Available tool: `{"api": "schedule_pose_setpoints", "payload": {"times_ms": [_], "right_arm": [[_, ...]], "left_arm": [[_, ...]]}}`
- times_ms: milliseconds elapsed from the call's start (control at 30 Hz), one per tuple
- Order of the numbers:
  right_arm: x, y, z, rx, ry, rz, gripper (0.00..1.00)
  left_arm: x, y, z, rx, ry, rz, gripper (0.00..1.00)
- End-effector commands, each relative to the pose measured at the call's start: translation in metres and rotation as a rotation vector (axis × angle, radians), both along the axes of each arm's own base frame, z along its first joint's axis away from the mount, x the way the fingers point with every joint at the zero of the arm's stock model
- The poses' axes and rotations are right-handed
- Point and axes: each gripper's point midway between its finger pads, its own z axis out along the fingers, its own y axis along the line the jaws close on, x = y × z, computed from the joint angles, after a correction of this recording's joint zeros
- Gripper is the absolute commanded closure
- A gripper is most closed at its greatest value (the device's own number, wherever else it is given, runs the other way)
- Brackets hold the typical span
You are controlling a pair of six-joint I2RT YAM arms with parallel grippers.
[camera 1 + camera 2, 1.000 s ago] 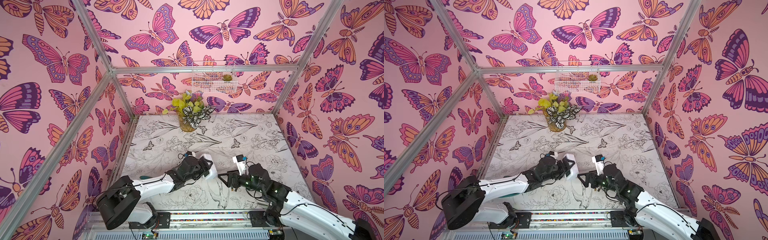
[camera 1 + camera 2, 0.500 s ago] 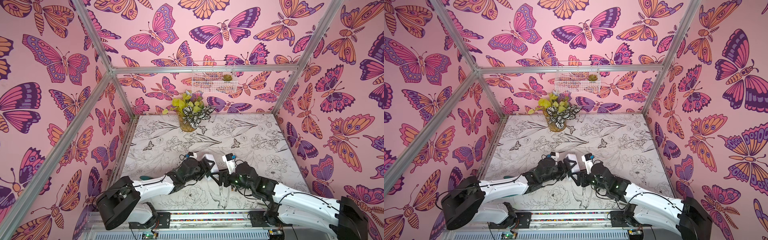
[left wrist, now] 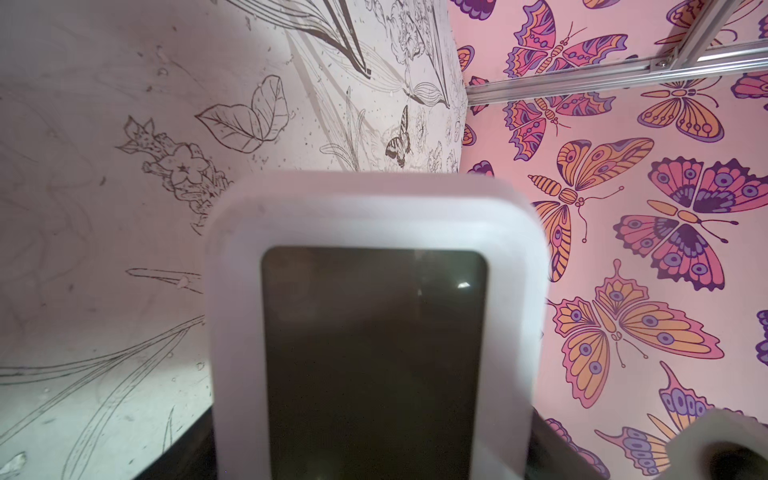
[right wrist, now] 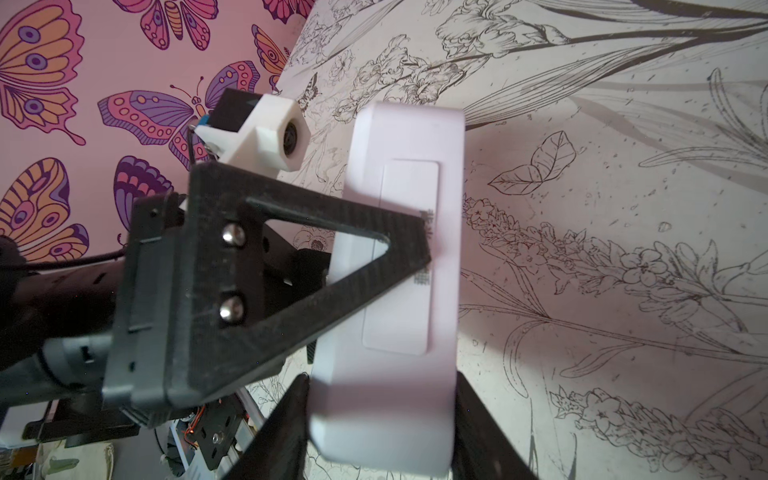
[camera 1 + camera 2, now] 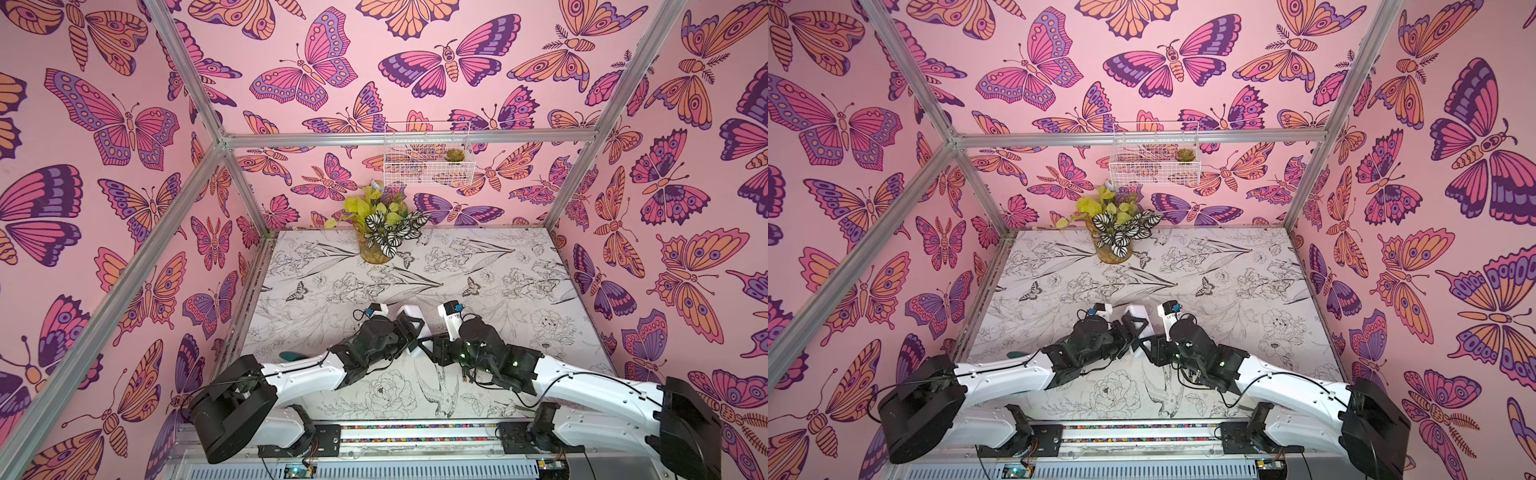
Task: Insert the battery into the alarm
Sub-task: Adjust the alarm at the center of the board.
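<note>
Robot lab cell: aluminium frame (image 5: 407,139), butterfly-printed walls (image 5: 124,124), floral tabletop (image 5: 519,266).

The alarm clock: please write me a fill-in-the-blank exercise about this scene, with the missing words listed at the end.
1. The alarm has a ___ casing around its dark screen.
2. That screen faces the ___ wrist camera.
3. A triangular finger of the left gripper lies across the alarm's ___, opposite the screen.
4. A small succulent sits in the white wire ___.
Missing words: white; left; back; basket.
</note>
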Motion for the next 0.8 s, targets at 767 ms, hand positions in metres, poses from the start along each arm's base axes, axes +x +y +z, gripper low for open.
{"api": "schedule_pose_setpoints", "payload": {"times_ms": [767], "right_arm": [[0.008, -0.009, 0.005, -0.153, -0.062, -0.024, 0.65]], "left_arm": [[-0.013, 0.003, 0.017, -0.022, -0.014, -0.034, 0.05]]}}
